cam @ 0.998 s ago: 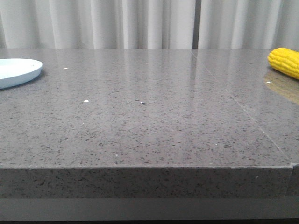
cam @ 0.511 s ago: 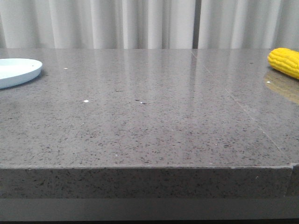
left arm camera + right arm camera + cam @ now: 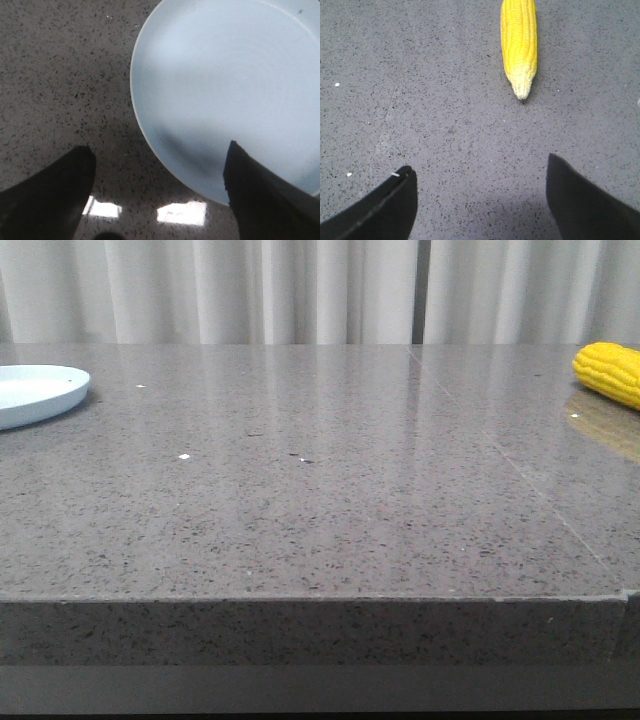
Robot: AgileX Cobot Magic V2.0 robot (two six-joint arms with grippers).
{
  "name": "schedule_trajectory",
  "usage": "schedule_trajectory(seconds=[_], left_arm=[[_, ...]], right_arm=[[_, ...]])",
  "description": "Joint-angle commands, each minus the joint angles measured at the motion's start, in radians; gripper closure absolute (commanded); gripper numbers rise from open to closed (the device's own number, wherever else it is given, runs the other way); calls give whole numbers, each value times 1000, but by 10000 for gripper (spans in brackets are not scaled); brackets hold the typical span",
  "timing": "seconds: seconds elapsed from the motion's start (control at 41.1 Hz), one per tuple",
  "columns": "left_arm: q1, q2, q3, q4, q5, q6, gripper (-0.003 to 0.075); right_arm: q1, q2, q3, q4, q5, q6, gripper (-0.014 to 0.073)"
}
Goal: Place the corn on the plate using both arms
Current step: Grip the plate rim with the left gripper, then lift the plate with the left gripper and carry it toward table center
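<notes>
The yellow corn (image 3: 610,373) lies on the grey stone table at the far right edge of the front view. In the right wrist view the corn (image 3: 519,42) lies ahead of my open, empty right gripper (image 3: 479,165), its pale tip pointing toward the fingers, well apart from them. The pale blue plate (image 3: 35,393) sits at the far left. In the left wrist view the plate (image 3: 225,85) is empty; my left gripper (image 3: 159,152) is open above its rim, one finger over the plate, the other over the table. Neither gripper shows in the front view.
The speckled grey table (image 3: 320,500) has a front edge close to the camera and a seam running down its right side. White curtains (image 3: 300,290) hang behind the table. Ceiling lights reflect on the tabletop (image 3: 181,213) near the left fingers.
The plate has not moved in the front view. The corn has not moved.
</notes>
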Motion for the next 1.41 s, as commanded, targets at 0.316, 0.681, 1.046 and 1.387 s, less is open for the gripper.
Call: schedule_trajectory(seconds=[0.316,0.681,1.046,1.387], left_arm=[[26,162,-146,-160,-95,45,201],[26,212,-192,-207,-63,94,470],[26,219,-192,-201,-55,94,741],[26,162,-194,-231,-13,96,741]], right_arm=[[-6,5,-25,-8,-68,-10,32],[-6,5,-25,-8,-68,-10,32],[-6,5,-25,-8,-68,-10,32],[-6,5,-25,-8,-68,-10,32]])
